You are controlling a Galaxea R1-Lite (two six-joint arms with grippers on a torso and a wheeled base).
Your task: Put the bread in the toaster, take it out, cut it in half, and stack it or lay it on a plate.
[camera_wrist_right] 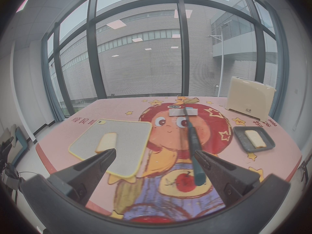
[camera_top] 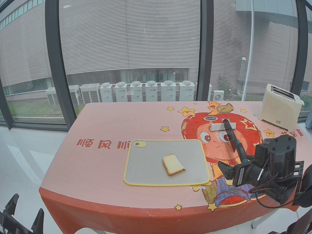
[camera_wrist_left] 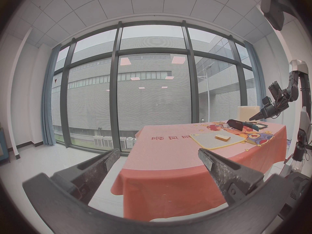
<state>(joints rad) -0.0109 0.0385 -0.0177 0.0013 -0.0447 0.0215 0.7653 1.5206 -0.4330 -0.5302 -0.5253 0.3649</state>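
Note:
A slice of bread (camera_top: 173, 164) lies on the grey cutting board (camera_top: 146, 173) with a yellow rim, mid-table. A knife (camera_top: 234, 140) with a dark blade and blue handle leans on a white rest (camera_top: 216, 126) to the board's right. The cream toaster (camera_top: 280, 107) stands at the far right corner. My right gripper (camera_top: 225, 169) hovers open above the table's near right part, just short of the knife handle (camera_wrist_right: 197, 166). A dark tray (camera_wrist_right: 241, 136) holding another bread piece (camera_wrist_right: 255, 138) lies near the toaster. My left gripper (camera_wrist_left: 159, 166) hangs open, well off the table's left corner.
The table (camera_top: 107, 121) wears a pink cloth with a cartoon apple print. Its left third is bare cloth. Tall windows stand just behind the far edge.

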